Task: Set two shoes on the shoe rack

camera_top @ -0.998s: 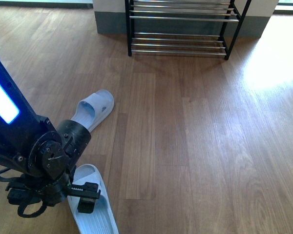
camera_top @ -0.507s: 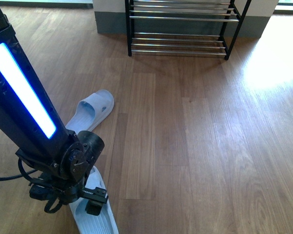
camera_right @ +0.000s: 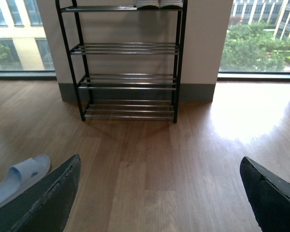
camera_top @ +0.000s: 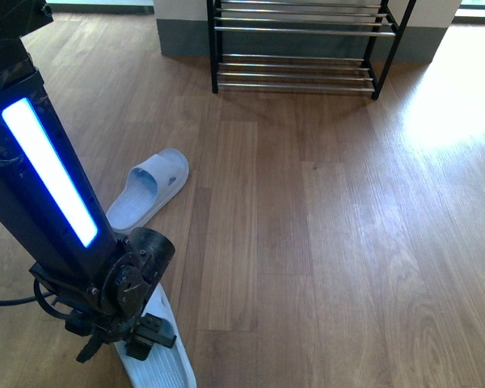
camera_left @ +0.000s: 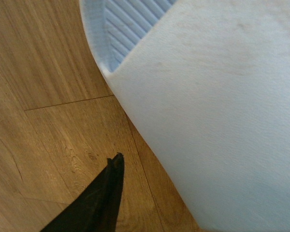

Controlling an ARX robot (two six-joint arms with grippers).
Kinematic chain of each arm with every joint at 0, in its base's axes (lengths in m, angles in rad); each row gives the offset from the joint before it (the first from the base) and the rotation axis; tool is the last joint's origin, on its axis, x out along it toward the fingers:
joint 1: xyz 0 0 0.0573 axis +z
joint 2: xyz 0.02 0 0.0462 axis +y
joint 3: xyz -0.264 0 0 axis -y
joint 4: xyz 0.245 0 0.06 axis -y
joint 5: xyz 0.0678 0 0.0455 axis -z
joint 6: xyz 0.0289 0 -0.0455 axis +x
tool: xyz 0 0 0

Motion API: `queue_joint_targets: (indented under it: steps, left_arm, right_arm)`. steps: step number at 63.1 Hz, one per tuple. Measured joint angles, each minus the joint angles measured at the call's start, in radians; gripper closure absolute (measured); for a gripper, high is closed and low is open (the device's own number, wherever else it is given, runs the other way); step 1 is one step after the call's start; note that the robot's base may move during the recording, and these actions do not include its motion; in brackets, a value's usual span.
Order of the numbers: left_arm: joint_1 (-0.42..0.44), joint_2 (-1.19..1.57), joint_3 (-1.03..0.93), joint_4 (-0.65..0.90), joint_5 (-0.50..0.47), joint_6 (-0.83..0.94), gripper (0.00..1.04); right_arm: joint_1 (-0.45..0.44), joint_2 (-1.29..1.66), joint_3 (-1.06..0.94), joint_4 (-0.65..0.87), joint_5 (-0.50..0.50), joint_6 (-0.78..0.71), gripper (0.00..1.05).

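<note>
A: Well, nearest us the left gripper [camera_top: 143, 339] is down on the near slide [camera_top: 175, 369], right at its strap [camera_left: 222, 121]. Clamped or not, I can't tell.
B: And the right gripper [camera_right: 159, 166]?
A: Jaws spread wide, holding nothing, above bare floor [camera_top: 323, 242].
B: The other slide [camera_top: 149, 190]?
A: Pale blue too, flat on the floor farther out, well short of the rack [camera_top: 297, 73] against the wall [camera_top: 184, 36].

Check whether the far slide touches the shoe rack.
Apart. The front view shows bare floor between the far slide and the shoe rack.
</note>
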Motion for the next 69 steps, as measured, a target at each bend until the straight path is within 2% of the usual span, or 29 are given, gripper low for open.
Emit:
queue_joint_targets:
  steps: [4,17,35,48,57,69]
  left_arm:
    - [0.005,0.0,0.0,-0.012,-0.013,-0.006,0.73]
    - [0.018,-0.004,-0.006,-0.027,-0.043,-0.032,1.03]
    - [0.054,-0.185,-0.156,0.011,0.004,-0.087,1.03]
    - [0.094,-0.61,-0.364,0.114,-0.045,-0.09,1.03]
    - [0.105,-0.888,-0.494,0.097,-0.077,-0.112,1.03]
    - [0.084,-1.335,-0.673,-0.009,-0.143,-0.116,1.03]
  right_arm:
    - [0.0,0.0,0.0,0.0,0.0,0.0,0.09]
    - [0.0,0.0,0.0,0.0,0.0,0.0,0.09]
    - [0.0,0.0,0.0,0.0,0.0,0.0,0.09]
    - [0.0,0.0,0.0,0.0,0.0,0.0,0.09]
    - [0.0,0.0,0.0,0.0,0.0,0.0,0.09]
    - [0.0,0.0,0.0,0.0,0.0,0.0,0.09]
